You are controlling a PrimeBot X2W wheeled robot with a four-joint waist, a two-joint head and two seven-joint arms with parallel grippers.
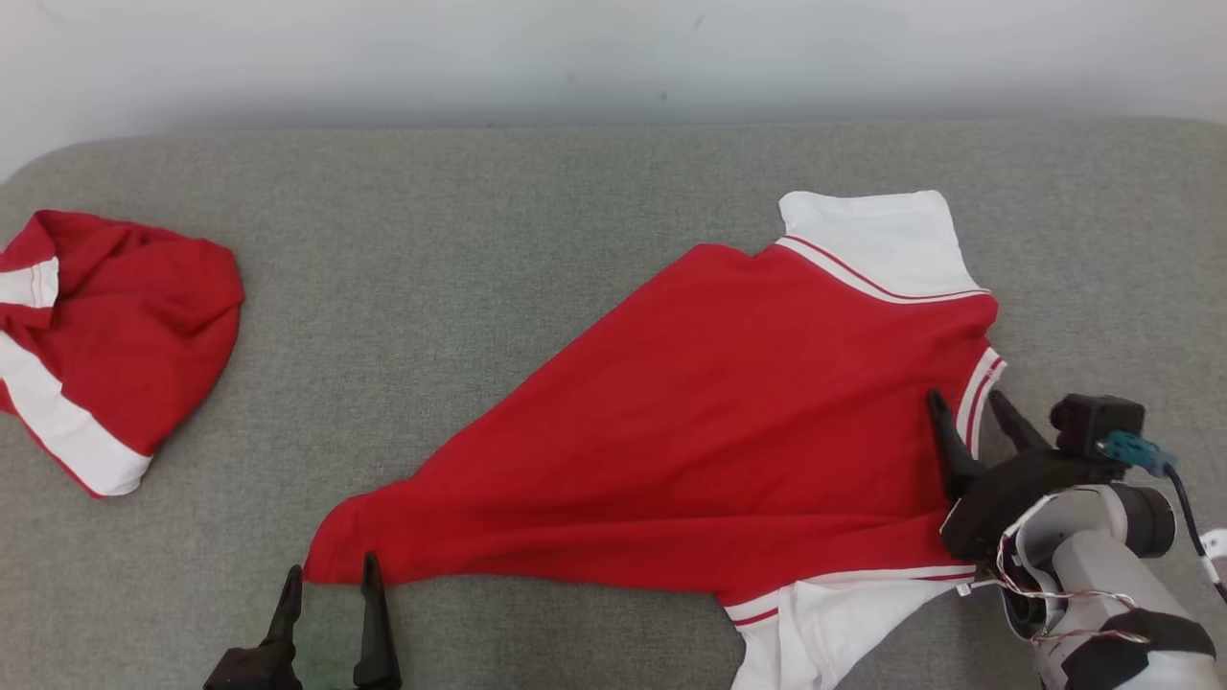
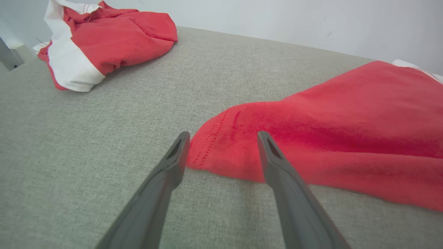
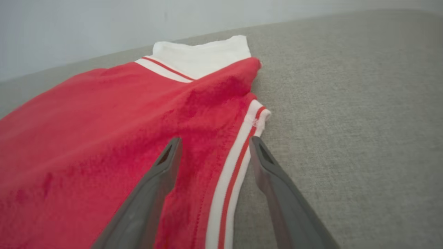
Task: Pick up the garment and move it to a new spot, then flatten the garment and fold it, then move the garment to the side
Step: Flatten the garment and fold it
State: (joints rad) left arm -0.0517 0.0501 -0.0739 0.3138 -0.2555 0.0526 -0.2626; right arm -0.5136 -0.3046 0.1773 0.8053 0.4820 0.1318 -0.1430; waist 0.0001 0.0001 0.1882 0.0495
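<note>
The garment [image 1: 729, 431] is lying spread across the middle and right of the grey upholstered surface [image 1: 537, 240]. Its far white sleeve is stopping short of the wall [image 1: 613, 57], and its near white sleeve is running off the bottom of the head view. Bare fabric is stretching along the far side, to the right of the striped trim, and widely to the left of the tapering hem corner.

The garment is showing red with white sleeves and red-and-white striped trim, mostly flat, with soft creases running toward the pointed hem corner at the near left.

The left gripper [image 1: 331, 565] is standing wide open just short of that hem corner, holding nothing. The right gripper [image 1: 964, 398] is spreading wide over the striped trim at the garment's right edge, one finger above red cloth, the other above bare surface; contact is unclear. A second, crumpled red-and-white garment [image 1: 115, 345] is sitting at the far left, well apart.
</note>
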